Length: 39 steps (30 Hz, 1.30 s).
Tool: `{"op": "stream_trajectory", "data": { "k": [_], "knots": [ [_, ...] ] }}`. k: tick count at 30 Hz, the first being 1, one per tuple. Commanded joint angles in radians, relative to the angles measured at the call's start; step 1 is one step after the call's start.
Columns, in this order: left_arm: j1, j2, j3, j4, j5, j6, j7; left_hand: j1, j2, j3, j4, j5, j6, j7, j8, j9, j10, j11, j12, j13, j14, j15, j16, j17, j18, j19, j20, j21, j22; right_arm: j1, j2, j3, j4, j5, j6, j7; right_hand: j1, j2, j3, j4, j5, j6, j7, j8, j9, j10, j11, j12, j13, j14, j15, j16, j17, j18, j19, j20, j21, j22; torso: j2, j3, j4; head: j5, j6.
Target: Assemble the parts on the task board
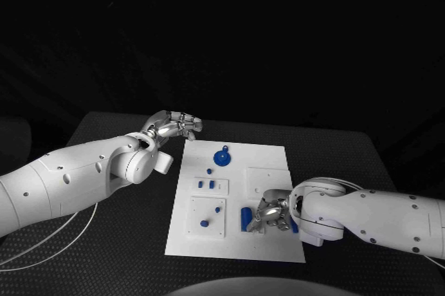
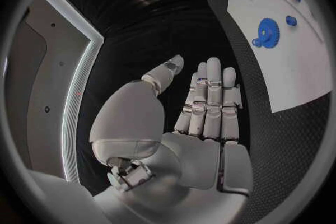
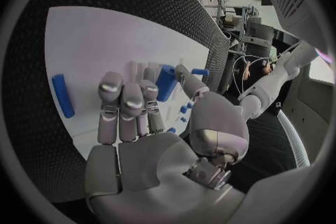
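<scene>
Dim surroundings, fisheye-bent wrist views

The left arm is extended toward the far left, its left hand (image 1: 174, 124) held with fingers (image 2: 210, 98) straight, close together, nothing grasped. The right hand (image 1: 269, 212) is lowered at near right, fingers (image 3: 125, 106) curled, empty.

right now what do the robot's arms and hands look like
Both arms are smooth white shells with rounded joints and small dark dots. The left hand and right hand are silver metal with segmented fingers. Thin white cables trail beside the left arm.
</scene>
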Motion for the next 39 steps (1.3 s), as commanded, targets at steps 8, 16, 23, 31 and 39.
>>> {"op": "stream_trajectory", "data": {
  "k": [8, 16, 23, 31, 39],
  "knots": [
    [0.0, 0.001, 0.001, 0.003, 0.004, 0.013, 0.005, -0.008, 0.001, -0.001, 0.008, 0.003, -0.009, 0.0, -0.002, -0.001, 0.002, -0.001, -0.003, -0.001, 0.006, 0.0, -0.005, 0.002, 0.015, 0.005, -0.001, -0.005, 0.001, -0.002, 0.012, 0.0, -0.005, -0.037, 0.016, -0.006, 0.017, -0.01, 0.044, -0.018, 0.002, 0.012, -0.001, -0.006, -0.002, 0.008, -0.001, -0.006, 0.003, 0.003, -0.007, 0.007, 0.006, 0.053, 0.0, -0.002, 0.008, 0.006, 0.0, 0.0002, 0.0001, 0.001, -0.002],
    [0.0, 0.001, 0.001, 0.002, 0.004, 0.015, 0.004, -0.008, 0.002, -0.001, 0.008, 0.004, -0.009, 0.0, -0.003, -0.001, 0.002, -0.001, -0.003, -0.001, 0.006, 0.0, -0.005, 0.002, 0.015, 0.006, -0.001, -0.006, 0.002, -0.005, 0.016, 0.0, -0.008, -0.043, 0.041, -0.011, 0.002, -0.077, 0.04, -0.019, 0.003, 0.014, 0.0, -0.011, -0.003, 0.009, 0.0, -0.007, 0.004, 0.004, -0.006, 0.006, 0.007, 0.053, 0.004, 0.001, 0.01, 0.006, 0.0, -0.0002, -0.0002, 0.001, -0.002],
    [0.0, 0.0, 0.001, 0.002, 0.004, 0.015, 0.003, -0.008, 0.002, 0.0, 0.008, 0.004, -0.01, 0.0, -0.003, -0.001, 0.002, -0.001, -0.003, -0.001, 0.006, 0.0, -0.005, 0.003, 0.015, 0.006, -0.001, -0.006, 0.002, -0.005, 0.014, 0.0, -0.007, -0.042, 0.054, -0.001, 0.014, -0.121, 0.037, -0.026, 0.002, 0.013, 0.001, -0.013, -0.002, 0.008, 0.0, -0.008, 0.006, 0.004, -0.007, 0.005, 0.008, 0.053, 0.005, -0.001, 0.01, 0.005, 0.0, 0.0003, -0.0008, 0.001, -0.003],
    [0.0, -0.001, 0.001, 0.002, 0.004, 0.014, 0.003, -0.007, 0.001, 0.0, 0.008, 0.004, -0.011, 0.0, -0.003, -0.002, 0.002, -0.001, -0.003, -0.001, 0.006, 0.0, -0.005, 0.003, 0.015, 0.006, -0.001, -0.006, 0.002, -0.005, -0.006, 0.0, 0.001, -0.03, 0.049, 0.016, -0.012, -0.155, -0.008, -0.036, 0.003, 0.009, 0.001, -0.015, 0.0, 0.005, 0.001, -0.009, 0.008, 0.002, -0.007, 0.004, 0.009, 0.053, 0.002, 0.001, 0.009, 0.005, 0.0, 0.0012, -0.0012, 0.0, -0.003],
    [0.0, 0.0, 0.0, 0.001, 0.004, 0.014, 0.002, -0.007, 0.001, 0.0, 0.008, 0.004, -0.012, 0.001, -0.004, -0.002, 0.002, 0.0, -0.003, -0.001, 0.006, 0.0, -0.006, 0.004, 0.015, 0.006, -0.001, -0.006, 0.003, -0.001, -0.065, 0.002, 0.032, -0.011, 0.023, 0.098, -0.013, -0.139, -0.042, -0.048, 0.003, 0.008, 0.0, -0.016, 0.004, 0.004, -0.001, -0.01, 0.01, 0.001, -0.009, 0.002, 0.009, 0.053, -0.001, -0.003, 0.005, 0.002, 0.0, 0.0019, -0.0017, -0.001, -0.001]
  ]
}}
